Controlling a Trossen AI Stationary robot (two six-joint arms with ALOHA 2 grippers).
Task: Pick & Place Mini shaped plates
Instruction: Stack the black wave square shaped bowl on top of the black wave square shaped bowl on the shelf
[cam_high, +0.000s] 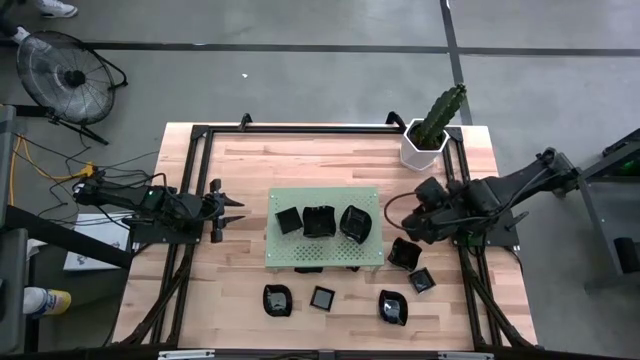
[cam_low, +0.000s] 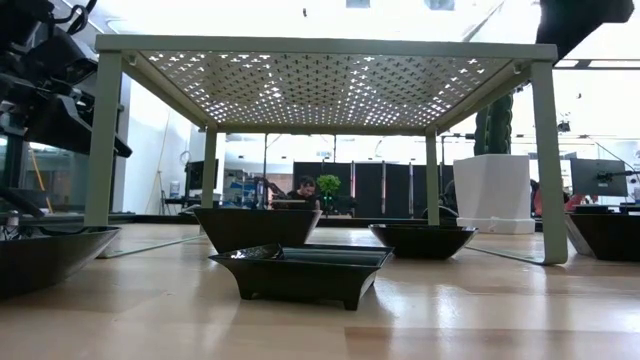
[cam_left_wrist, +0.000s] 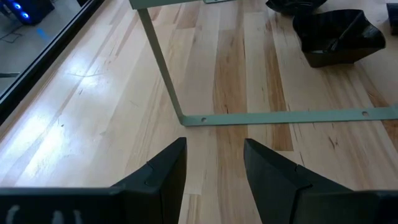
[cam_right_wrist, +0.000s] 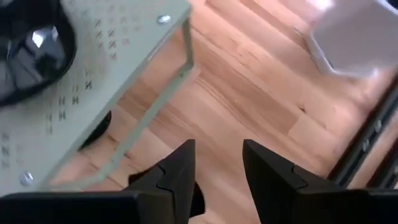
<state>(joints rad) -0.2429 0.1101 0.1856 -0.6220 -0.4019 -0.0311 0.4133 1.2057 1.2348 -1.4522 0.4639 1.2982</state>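
The green perforated board (cam_high: 322, 250) stands on legs at the table's middle, with three glossy black mini plates (cam_high: 318, 221) on top. Several more black plates rest on the wood near it: two at its right (cam_high: 404, 254), three along the near edge (cam_high: 323, 297), and two under the board (cam_high: 308, 268). My left gripper (cam_high: 232, 212) is open and empty, left of the board, low over the wood (cam_left_wrist: 214, 168). My right gripper (cam_high: 408, 225) is open and empty, just right of the board's right edge, above the table (cam_right_wrist: 217, 168). One plate on the board shows in the right wrist view (cam_right_wrist: 31, 56).
A white hexagonal pot with a cactus (cam_high: 425, 143) stands at the far right corner, close behind my right arm. A black frame (cam_high: 190, 180) runs around the tabletop. Bare wood lies left of the board and along its far side. The low view shows two plates (cam_low: 305, 272) under the board.
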